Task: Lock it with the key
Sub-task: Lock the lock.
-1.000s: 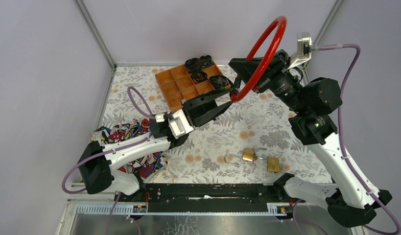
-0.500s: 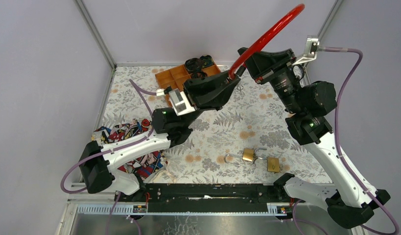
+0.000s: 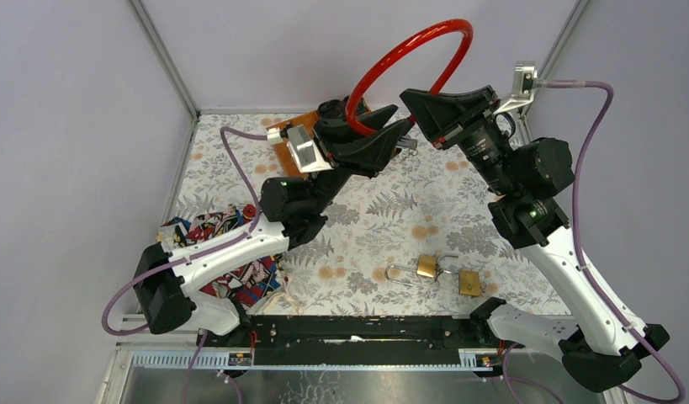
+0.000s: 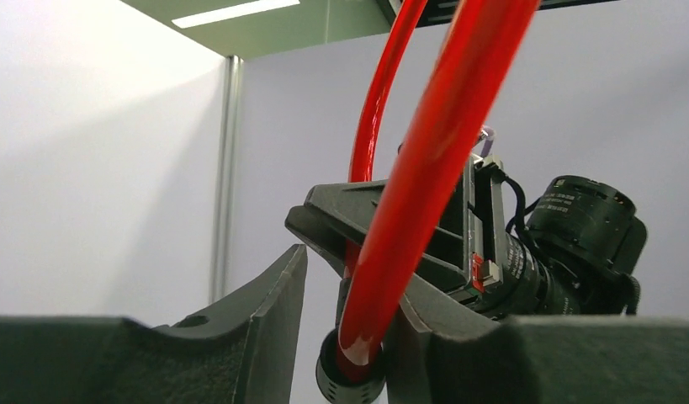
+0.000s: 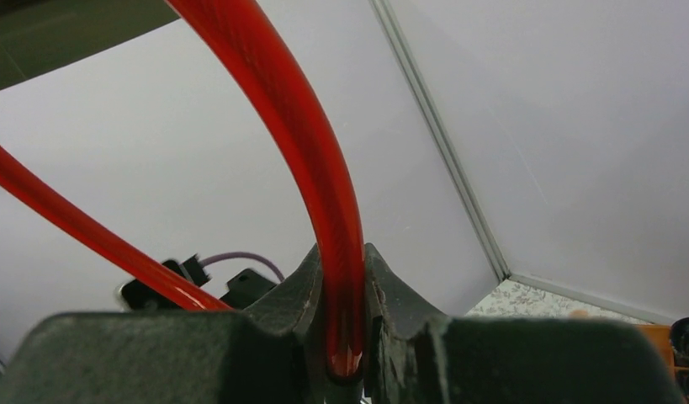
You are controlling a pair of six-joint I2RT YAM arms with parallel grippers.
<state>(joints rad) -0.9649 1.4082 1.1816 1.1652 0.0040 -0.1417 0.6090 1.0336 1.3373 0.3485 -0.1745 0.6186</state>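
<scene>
Holding aloft: red cable lock (image 3: 383, 53), its loop raised well above the table (image 3: 383, 223), between the two arms.
Right hand (image 5: 342, 278): pinched narrow on the cable, which is pressed from both sides.
Left hand (image 4: 345, 332): jaws apart; the cable's black-collared end sits between them, against one side, with a gap to the other.
Front of table: two brass padlocks (image 3: 426, 267) lying just beside each other, well apart from both hands.
Middle of the far edge: orange tray (image 3: 283, 156), mostly hidden behind the left arm.
</scene>
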